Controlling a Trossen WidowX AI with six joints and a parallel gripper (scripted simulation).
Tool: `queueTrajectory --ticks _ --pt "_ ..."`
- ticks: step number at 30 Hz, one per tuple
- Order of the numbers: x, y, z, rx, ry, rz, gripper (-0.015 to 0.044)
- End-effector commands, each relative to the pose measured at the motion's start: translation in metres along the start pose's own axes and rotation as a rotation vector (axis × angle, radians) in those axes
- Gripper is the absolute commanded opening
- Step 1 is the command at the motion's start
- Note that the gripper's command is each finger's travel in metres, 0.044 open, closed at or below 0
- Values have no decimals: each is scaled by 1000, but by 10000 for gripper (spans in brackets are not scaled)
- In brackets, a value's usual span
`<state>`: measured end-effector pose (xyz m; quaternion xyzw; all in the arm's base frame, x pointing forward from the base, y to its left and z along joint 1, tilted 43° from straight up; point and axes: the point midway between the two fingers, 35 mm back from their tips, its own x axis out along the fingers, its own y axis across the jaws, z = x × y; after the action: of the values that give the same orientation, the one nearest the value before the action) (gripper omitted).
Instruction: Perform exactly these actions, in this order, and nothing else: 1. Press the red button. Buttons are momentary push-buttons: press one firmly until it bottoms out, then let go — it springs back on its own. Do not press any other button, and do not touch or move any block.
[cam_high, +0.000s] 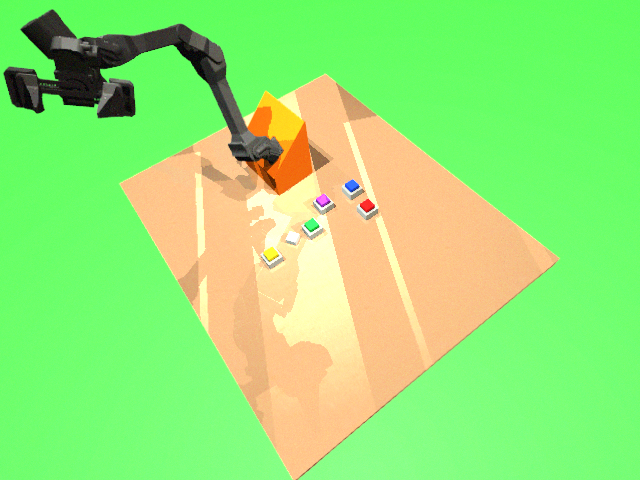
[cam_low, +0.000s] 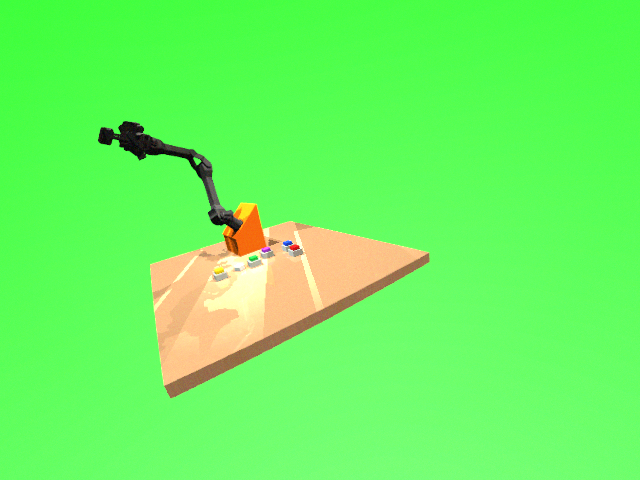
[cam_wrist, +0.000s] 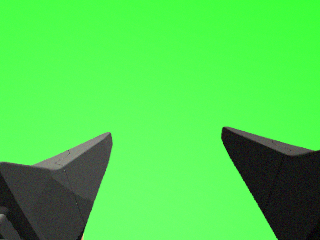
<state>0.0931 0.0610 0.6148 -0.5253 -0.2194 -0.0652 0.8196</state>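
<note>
The red button (cam_high: 367, 206) (cam_low: 294, 248) sits on a white base on the table, at the right end of the group of buttons, beside the blue button. Its cap stands up from its base. My gripper (cam_high: 70, 108) (cam_wrist: 167, 135) is open and empty. It hangs high in the air beyond the table's left edge, far from the red button. In the wrist view only the two spread fingers and green background show, with no button in sight.
The blue button (cam_high: 352, 185) (cam_low: 287, 242), magenta button (cam_high: 323, 200) (cam_low: 266, 250), green button (cam_high: 311, 225) (cam_low: 253, 257), white block (cam_high: 292, 238) (cam_low: 238, 267) and yellow button (cam_high: 271, 254) (cam_low: 219, 270) stand on the table (cam_high: 465, 248) (cam_low: 361, 263). An orange wedge (cam_high: 297, 160) (cam_low: 250, 235) stands by the arm's base.
</note>
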Motion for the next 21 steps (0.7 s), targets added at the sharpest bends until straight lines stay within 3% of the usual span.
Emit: queueTrajectory --ticks 1,10,21 --pt "33 6 -64 284 86 54 400" --pt "96 69 -161 732 295 197 400" --pt "148 207 -226 1086 646 409 400"
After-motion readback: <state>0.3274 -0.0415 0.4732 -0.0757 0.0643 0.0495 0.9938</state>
